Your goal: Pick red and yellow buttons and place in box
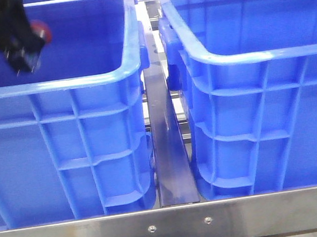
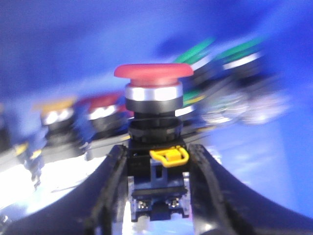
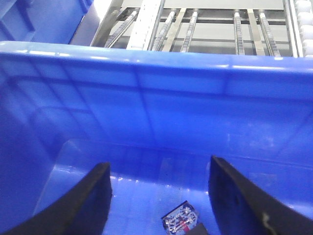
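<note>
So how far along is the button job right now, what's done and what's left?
Done: hard to say; the right crate holds one small part on its floor, too unclear to identify. In hand: the left gripper is clamped on the red button, above the left crate. Left: placing that red one, then a yellow one; blurred buttons lie behind it. The right gripper is open and empty.

Front view: bright, even overhead light; white glare strip on near rim of right crate (image 1: 255, 56), softer sheen on left crate (image 1: 56, 85) rim. Steel rail (image 1: 172, 228) near edge shows dull reflection. Far background blown out white. Left gripper (image 1: 23, 51) dark, slightly smeared.

Left wrist view: heavy motion blur; only red button (image 2: 152, 73) fairly sharp, buttons behind streaked.

Right wrist view: sharp, glare on crate floor, black fingers (image 3: 93, 196) underexposed.
</note>
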